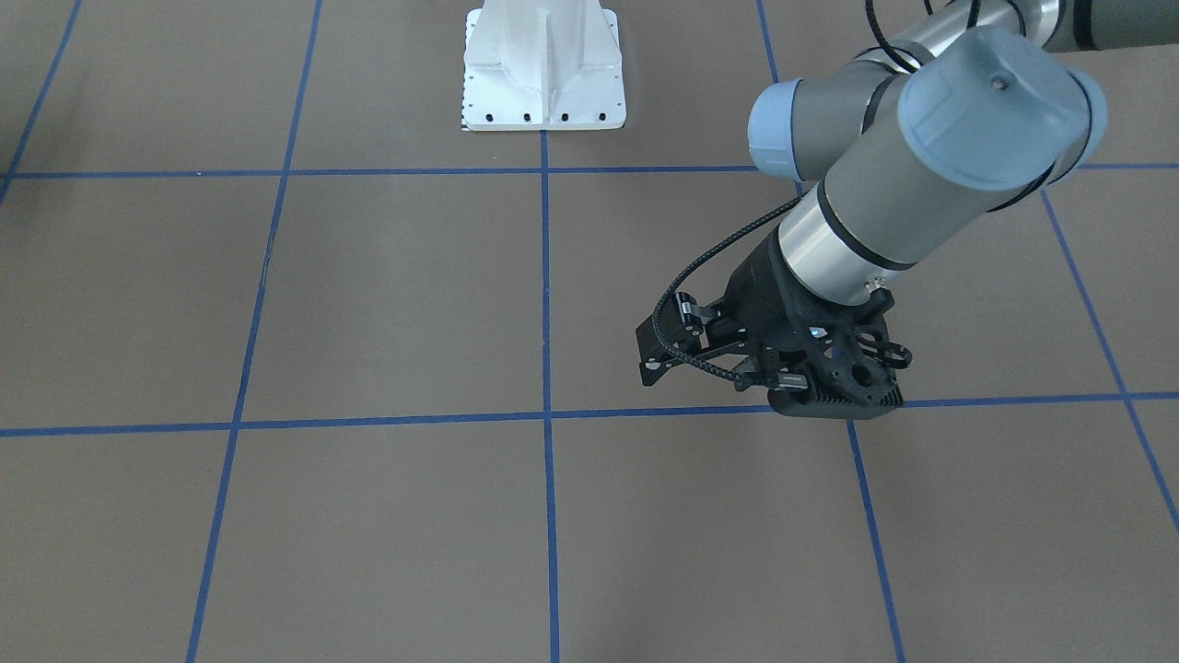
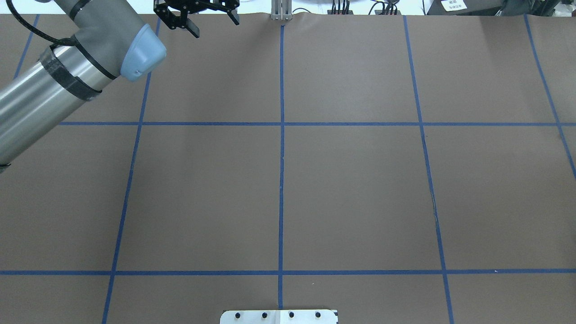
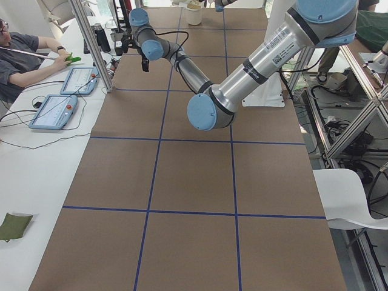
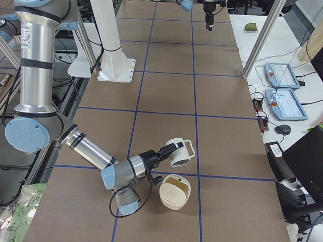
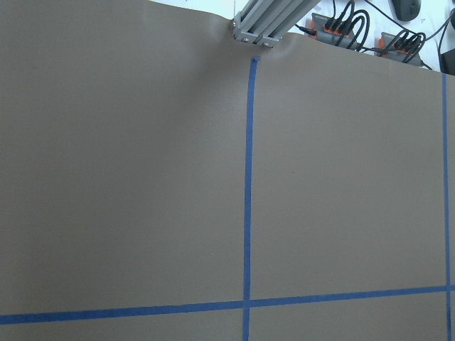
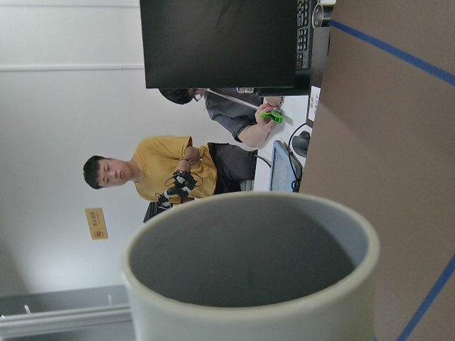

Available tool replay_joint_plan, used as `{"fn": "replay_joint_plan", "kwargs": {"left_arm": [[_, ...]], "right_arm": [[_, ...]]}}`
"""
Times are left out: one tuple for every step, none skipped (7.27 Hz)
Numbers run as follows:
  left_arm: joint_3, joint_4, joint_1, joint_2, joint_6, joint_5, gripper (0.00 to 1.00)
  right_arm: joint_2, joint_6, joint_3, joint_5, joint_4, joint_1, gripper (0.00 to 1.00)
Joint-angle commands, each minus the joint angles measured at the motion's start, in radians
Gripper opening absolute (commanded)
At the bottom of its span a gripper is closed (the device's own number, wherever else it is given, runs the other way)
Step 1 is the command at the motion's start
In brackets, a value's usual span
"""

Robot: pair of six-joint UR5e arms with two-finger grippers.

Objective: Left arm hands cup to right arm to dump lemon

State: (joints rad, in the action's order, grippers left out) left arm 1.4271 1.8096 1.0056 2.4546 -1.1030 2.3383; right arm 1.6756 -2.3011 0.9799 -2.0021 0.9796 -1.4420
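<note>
The cup (image 4: 180, 153), a white ribbed mug with a squared handle, hangs on its side above the table at the tip of my right gripper (image 4: 169, 150). Its mouth tips toward a cream bowl (image 4: 174, 191) just below. In the right wrist view the cup's rim and empty grey inside (image 6: 249, 263) fill the lower frame, held off the table. The lemon shows in no view. My left gripper (image 1: 665, 339) is open and empty over bare table near the far edge. It also shows in the overhead view (image 2: 215, 24).
The white arm base (image 1: 543, 64) stands at the robot's side of the table. Operators sit beyond the far edge, one holding a green object (image 6: 270, 115). Tablets (image 4: 282, 75) and a frame post (image 4: 262, 38) stand along that edge. Blue tape lines grid the brown tabletop.
</note>
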Motion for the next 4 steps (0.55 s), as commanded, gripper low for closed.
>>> {"fn": "replay_joint_plan", "kwargs": {"left_arm": [[0.001,0.001,-0.005,-0.002,0.0,-0.001,1.0],[0.001,0.001,-0.007,-0.003,0.0,-0.001,1.0],[0.0,0.002,-0.007,-0.009,0.0,-0.001,1.0],[0.003,0.007,-0.007,-0.011,0.0,-0.001,1.0]], "right_arm": [[0.007,0.353,0.005,-0.066,-0.012,0.0,0.09],[0.006,0.465,0.009,-0.073,-0.021,0.0,0.08],[0.013,0.617,0.09,-0.108,-0.135,0.0,0.08],[0.033,0.735,0.232,-0.11,-0.314,-0.001,0.08]]}}
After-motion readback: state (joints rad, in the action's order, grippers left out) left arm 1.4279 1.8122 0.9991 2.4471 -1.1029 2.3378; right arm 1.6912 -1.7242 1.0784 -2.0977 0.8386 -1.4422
